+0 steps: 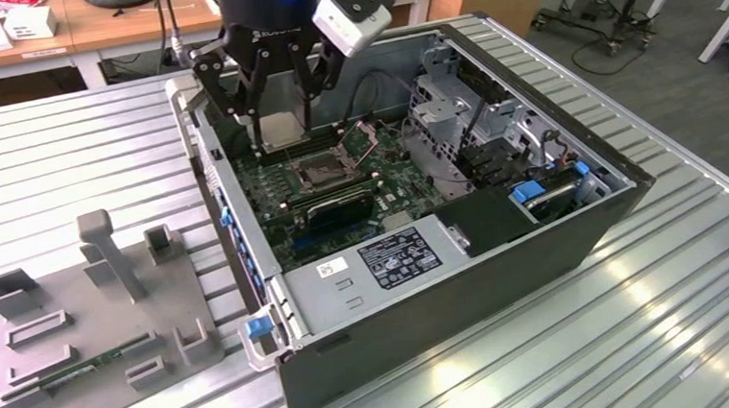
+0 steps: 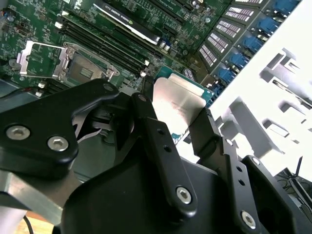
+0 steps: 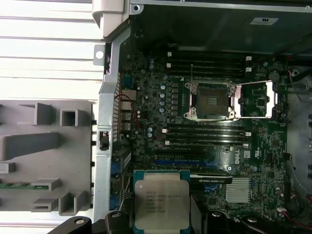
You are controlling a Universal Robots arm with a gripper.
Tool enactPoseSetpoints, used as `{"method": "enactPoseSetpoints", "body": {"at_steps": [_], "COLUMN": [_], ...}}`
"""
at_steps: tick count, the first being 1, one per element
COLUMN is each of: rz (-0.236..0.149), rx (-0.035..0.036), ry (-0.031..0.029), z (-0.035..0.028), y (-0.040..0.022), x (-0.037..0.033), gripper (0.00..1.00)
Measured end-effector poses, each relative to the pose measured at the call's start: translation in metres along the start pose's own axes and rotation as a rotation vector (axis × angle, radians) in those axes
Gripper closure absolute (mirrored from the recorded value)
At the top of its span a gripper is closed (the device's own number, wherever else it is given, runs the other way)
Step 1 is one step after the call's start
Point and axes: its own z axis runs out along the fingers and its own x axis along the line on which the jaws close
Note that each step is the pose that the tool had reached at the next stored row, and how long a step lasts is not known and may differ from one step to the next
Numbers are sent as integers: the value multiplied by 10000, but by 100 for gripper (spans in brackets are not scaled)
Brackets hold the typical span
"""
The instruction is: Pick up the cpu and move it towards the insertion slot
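Gripper [image 2: 179, 114] jaws pinching cpu [image 3: 161, 204] by edges, raised over motherboard [image 3: 146, 141], slot [image 3: 212, 100] open, apart from chip

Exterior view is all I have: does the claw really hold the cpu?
Observer: Yes. In the second wrist view the claw grips the cpu by two opposite edges.
Operator: Is the slot open?
Observer: Yes. In the first wrist view the slot lies bare, its metal cover swung aside.
Operator: Is the cpu over it?
Observer: No. In the first wrist view, memory slots lie between cpu and slot.
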Motion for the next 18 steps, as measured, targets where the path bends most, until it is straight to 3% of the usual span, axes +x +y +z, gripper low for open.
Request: {"method": "enactPoseSetpoints", "body": {"at_steps": [18], "rz": [3], "rx": [1], "ry": [0], "z": [13], "y": [-6], "x": [-292], "gripper": [46]}}
